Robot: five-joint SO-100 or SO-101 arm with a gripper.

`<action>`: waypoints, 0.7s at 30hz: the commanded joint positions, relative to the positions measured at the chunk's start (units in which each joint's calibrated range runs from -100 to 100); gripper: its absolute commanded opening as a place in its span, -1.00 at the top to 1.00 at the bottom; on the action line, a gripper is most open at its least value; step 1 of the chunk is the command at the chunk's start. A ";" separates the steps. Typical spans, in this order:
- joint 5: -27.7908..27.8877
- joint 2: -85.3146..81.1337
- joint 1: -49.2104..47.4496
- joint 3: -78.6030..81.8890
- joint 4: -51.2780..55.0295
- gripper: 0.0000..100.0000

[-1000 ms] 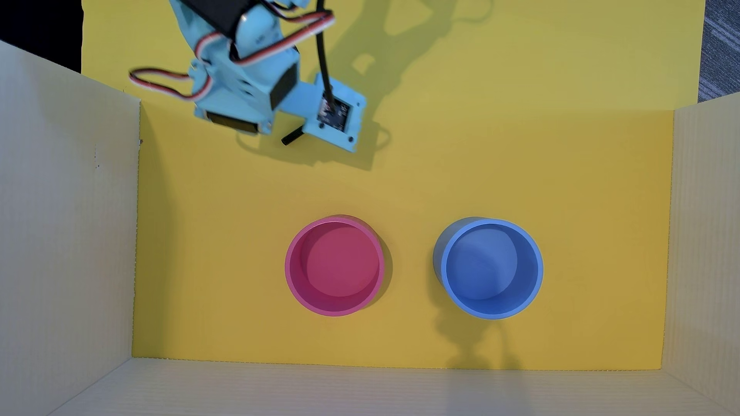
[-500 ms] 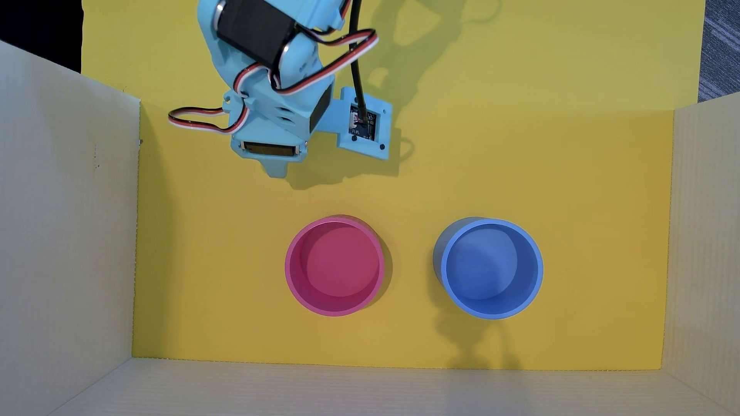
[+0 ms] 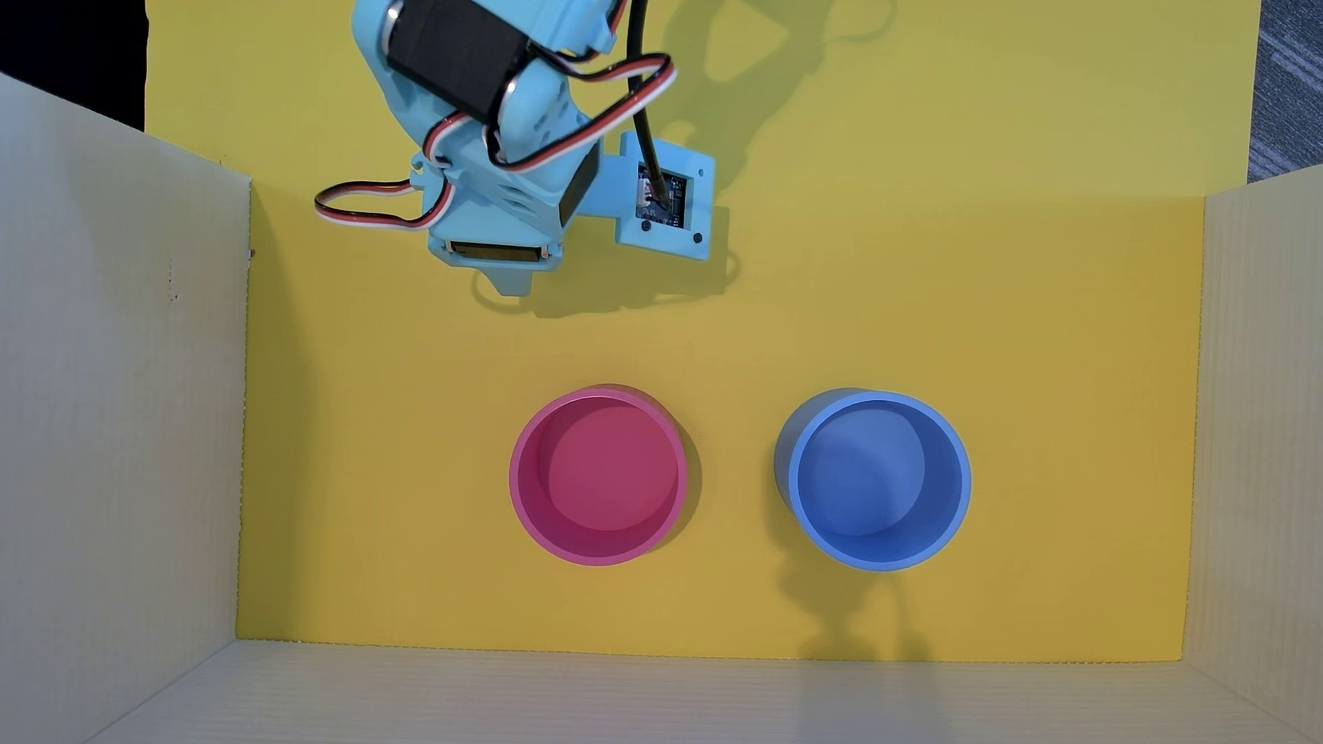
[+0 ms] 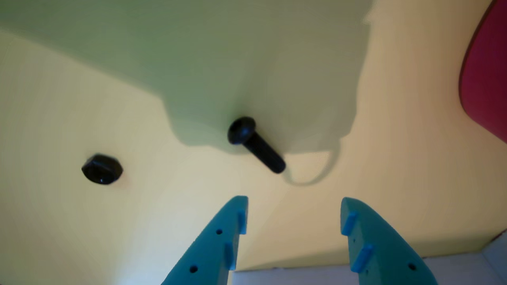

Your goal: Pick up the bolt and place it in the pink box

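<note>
The bolt (image 4: 256, 144), small and black with a rounded head, lies on the yellow floor in the wrist view, just beyond my open light-blue gripper (image 4: 293, 202). The jaws stand apart with nothing between them. In the overhead view the arm hides the bolt; the gripper (image 3: 512, 282) points down at the upper middle of the yellow floor. The pink box (image 3: 598, 476), a round pink cup, stands upright in the lower middle of the overhead view and shows empty. Its edge shows at the right of the wrist view (image 4: 489, 75).
A black hex nut (image 4: 102, 169) lies left of the bolt in the wrist view. A blue round cup (image 3: 875, 479) stands right of the pink one. Pale corrugated walls (image 3: 122, 400) fence the yellow floor (image 3: 931, 286) on the left, right and near sides.
</note>
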 commanded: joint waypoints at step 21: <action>0.54 5.40 0.16 5.03 -8.39 0.66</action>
